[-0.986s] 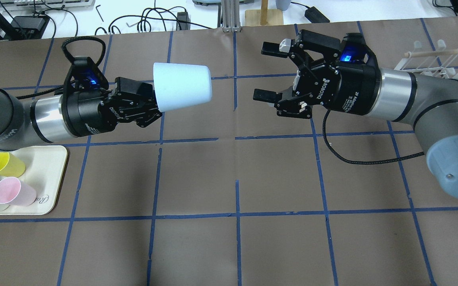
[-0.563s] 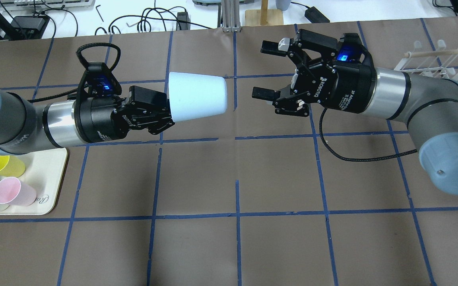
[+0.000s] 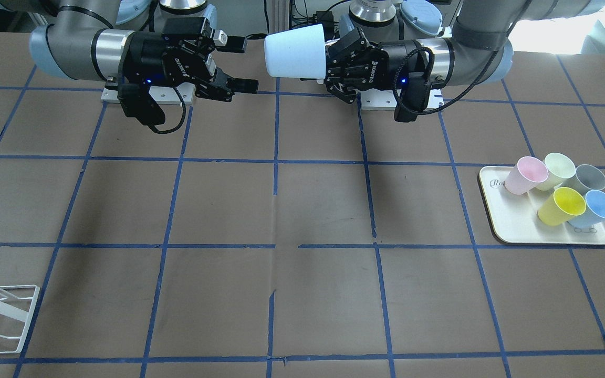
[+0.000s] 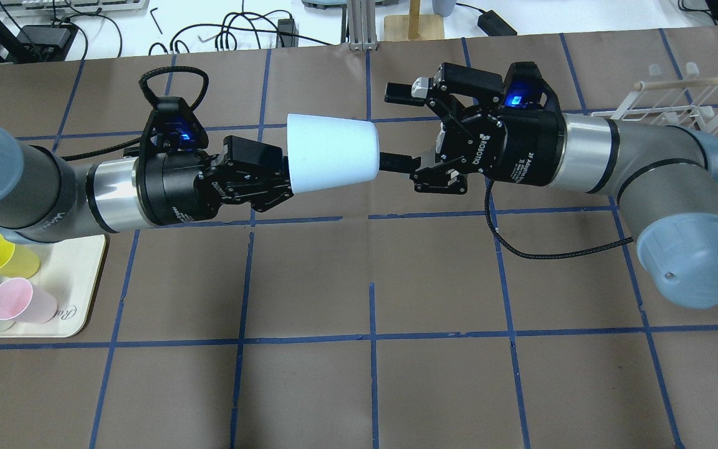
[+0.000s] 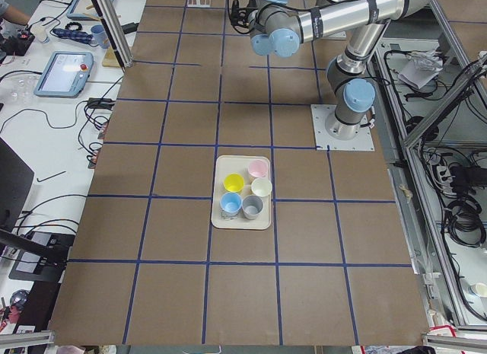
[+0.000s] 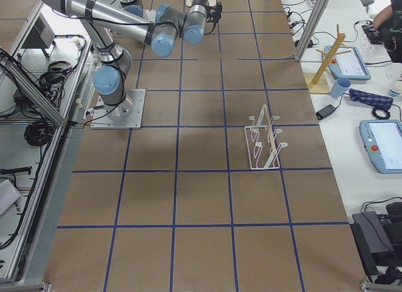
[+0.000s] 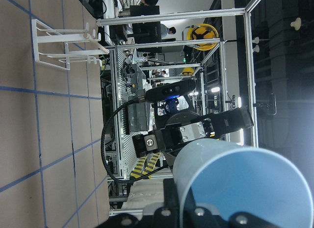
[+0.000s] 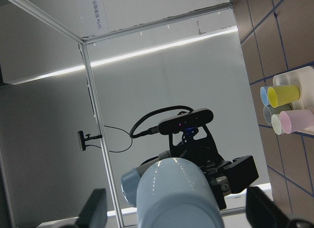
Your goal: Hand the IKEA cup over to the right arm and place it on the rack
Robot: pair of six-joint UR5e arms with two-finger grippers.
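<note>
– Over the far middle of the table, what is up in the air?

– The small pale blue plastic tumbler (image 4: 331, 153), lying on its side well above the brown table with its blue tape grid (image 4: 434, 274). Its wide rim faces left and its narrow closed end faces right.

– Who has it?

– The left arm's black two-finger gripper (image 4: 281, 169) is clamped on the rim. The left wrist view looks straight into the cup's open mouth, close to the camera.

– And the other one?

– The right arm's black two-finger gripper (image 4: 395, 128) faces it with its jaws spread wide. In the right wrist view the cup's closed end sits between the two fingers. From overhead the nearer fingertip (image 4: 390, 162) lies right at the cup's narrow end, but I cannot tell whether it touches. The farther fingertip is apart from the cup.

– Where is the white thin-wire rack (image 4: 677, 100)?

– At the far right of the table, beyond the right arm, with a light wooden rod across its top.

– Anything else?

– A cream rounded-corner tray (image 4: 78, 274) on the left, nearer than the left arm. It holds a pink cup (image 3: 525, 175), a yellow cup (image 3: 562, 206), a second blue cup (image 3: 596, 207), a grey cup (image 3: 588, 178) and a pale green cup (image 3: 557, 169).
</note>
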